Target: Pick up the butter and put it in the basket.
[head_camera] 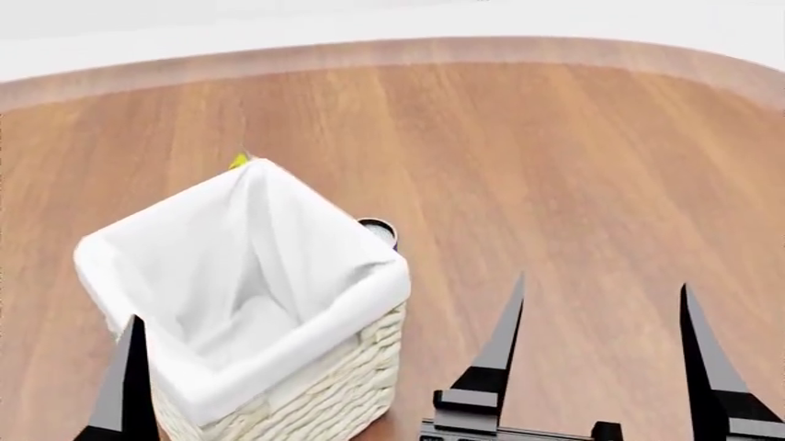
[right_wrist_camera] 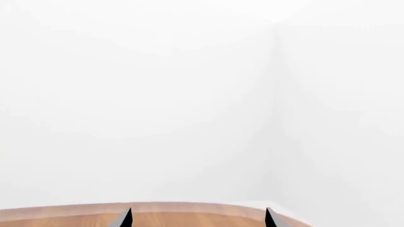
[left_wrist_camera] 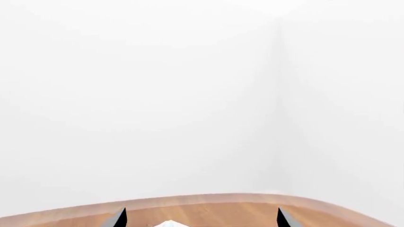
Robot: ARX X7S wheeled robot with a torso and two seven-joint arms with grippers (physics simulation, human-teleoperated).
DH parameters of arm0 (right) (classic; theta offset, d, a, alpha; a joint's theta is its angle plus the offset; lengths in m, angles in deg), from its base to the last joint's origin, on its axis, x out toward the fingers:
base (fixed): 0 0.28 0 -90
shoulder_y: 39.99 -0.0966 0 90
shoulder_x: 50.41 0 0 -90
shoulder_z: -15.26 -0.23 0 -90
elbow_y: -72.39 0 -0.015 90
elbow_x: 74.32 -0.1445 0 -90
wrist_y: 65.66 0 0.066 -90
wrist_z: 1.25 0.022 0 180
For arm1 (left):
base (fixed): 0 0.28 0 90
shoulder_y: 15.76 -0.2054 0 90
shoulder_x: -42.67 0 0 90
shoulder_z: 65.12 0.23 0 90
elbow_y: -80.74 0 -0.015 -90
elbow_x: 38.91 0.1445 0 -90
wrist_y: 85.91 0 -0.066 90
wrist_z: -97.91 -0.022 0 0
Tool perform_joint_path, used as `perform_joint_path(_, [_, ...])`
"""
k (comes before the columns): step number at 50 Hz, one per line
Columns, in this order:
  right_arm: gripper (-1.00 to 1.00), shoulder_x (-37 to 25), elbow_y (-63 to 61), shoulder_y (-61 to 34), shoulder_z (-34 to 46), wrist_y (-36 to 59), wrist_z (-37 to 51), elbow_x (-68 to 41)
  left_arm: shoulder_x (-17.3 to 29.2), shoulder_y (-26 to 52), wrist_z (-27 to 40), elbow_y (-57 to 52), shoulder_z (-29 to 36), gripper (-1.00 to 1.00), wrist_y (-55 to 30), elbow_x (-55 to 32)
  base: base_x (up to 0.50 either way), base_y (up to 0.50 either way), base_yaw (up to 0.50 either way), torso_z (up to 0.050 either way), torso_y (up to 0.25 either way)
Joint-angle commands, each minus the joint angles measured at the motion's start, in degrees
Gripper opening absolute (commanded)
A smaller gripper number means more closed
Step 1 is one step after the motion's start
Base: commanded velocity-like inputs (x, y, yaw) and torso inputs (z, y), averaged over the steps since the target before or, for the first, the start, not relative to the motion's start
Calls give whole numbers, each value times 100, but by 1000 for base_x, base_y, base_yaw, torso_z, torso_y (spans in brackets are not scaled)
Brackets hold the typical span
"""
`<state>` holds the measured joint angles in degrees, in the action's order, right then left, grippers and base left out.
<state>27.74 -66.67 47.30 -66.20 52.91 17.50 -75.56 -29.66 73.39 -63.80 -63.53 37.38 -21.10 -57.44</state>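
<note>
Wood grain fills most of what I get from the head cam: a big wooden table (head_camera: 552,156) with a rounded far edge and plain white wall behind it. Sitting on it toward my left is the basket (head_camera: 307,386), woven cream wicker with a white cloth liner (head_camera: 245,266) folded over the rim. I'm looking down into it and all I can see inside is cloth.

Butter is nowhere I can make out in any of the three feeds. A tiny yellow-green sliver (head_camera: 239,162) pokes out behind the far corner of the basket, and a dark round rim (head_camera: 379,229) peeks out just beside its right side, touching or nearly so. Both are too hidden for me to say what they are.

My right gripper (head_camera: 601,303) sits low in the head view, to the right of the basket, two black pointed fingers spread well apart with bare table between them, nothing held. The right wrist cam agrees: two tips at the frame edge, wide gap, only table and wall beyond.

Of the left gripper (left_wrist_camera: 200,218), only one black finger (head_camera: 123,386) shows on the head cam, right up against the near left side of the basket. On the left wrist cam its two tips stand wide apart too, with a bit of white liner (left_wrist_camera: 168,223) between them and nothing gripped.
</note>
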Motion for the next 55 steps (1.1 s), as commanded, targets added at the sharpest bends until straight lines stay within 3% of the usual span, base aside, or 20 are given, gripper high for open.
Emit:
perform_joint_path(1, [100, -63, -25, -23, 44, 69, 99, 13, 24, 14, 45, -21, -61, 100, -36, -164, 0, 0, 0, 50, 0])
perform_joint_path(33, [100, -182, -104, -99, 171, 219, 262, -69, 199, 18, 193, -108, 19, 100, 87, -272, 0, 0, 0, 49, -1])
perform_joint_path(55, [100, -261, -298, -162, 170, 341, 360, -131, 406, 115, 373, -143, 246, 100, 79, -262, 0, 0, 0, 49, -124])
